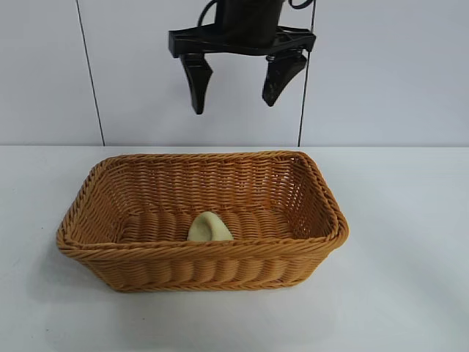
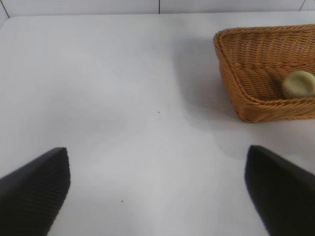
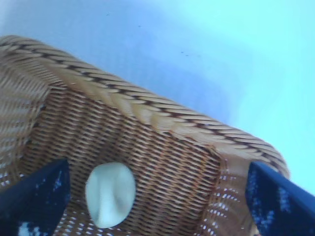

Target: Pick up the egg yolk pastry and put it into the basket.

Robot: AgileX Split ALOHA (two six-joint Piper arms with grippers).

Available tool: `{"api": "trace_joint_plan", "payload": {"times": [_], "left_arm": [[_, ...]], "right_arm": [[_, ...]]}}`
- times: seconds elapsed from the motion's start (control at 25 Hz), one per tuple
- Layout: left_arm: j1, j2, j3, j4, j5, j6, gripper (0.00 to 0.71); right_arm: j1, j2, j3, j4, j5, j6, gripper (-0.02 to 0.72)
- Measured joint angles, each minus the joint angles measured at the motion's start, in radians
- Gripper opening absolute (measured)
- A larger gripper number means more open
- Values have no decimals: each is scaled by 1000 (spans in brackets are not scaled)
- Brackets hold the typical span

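The egg yolk pastry (image 1: 209,227), a pale yellow-cream lump, lies on the floor of the orange-brown wicker basket (image 1: 220,270), close to its near wall. My right gripper (image 1: 233,106) hangs high above the basket's far side, open and empty. In the right wrist view the pastry (image 3: 110,194) lies inside the basket (image 3: 147,114) below my open right gripper (image 3: 157,201). My left gripper (image 2: 157,196) is open and empty over bare table, well away from the basket (image 2: 246,78), where the pastry (image 2: 299,84) shows inside.
The basket stands in the middle of a white table (image 1: 410,293). A white panelled wall (image 1: 44,73) rises behind the table's far edge.
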Motion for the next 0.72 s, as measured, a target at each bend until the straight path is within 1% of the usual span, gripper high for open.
{"api": "trace_joint_plan", "payload": {"times": [0.2, 0.4, 0.56, 0.72], "left_arm": [[0, 0, 0, 0, 0, 0, 692], [0, 0, 0, 0, 0, 0, 692], [0, 0, 0, 0, 0, 0, 692], [0, 0, 0, 0, 0, 0, 692]], "right_arm": [[-142, 0, 0, -3, 0, -7, 695], [-241, 0, 0, 1, 0, -16, 695], [-267, 0, 0, 46, 0, -35, 695], [-266, -14, 7, 58, 0, -44, 696]]}}
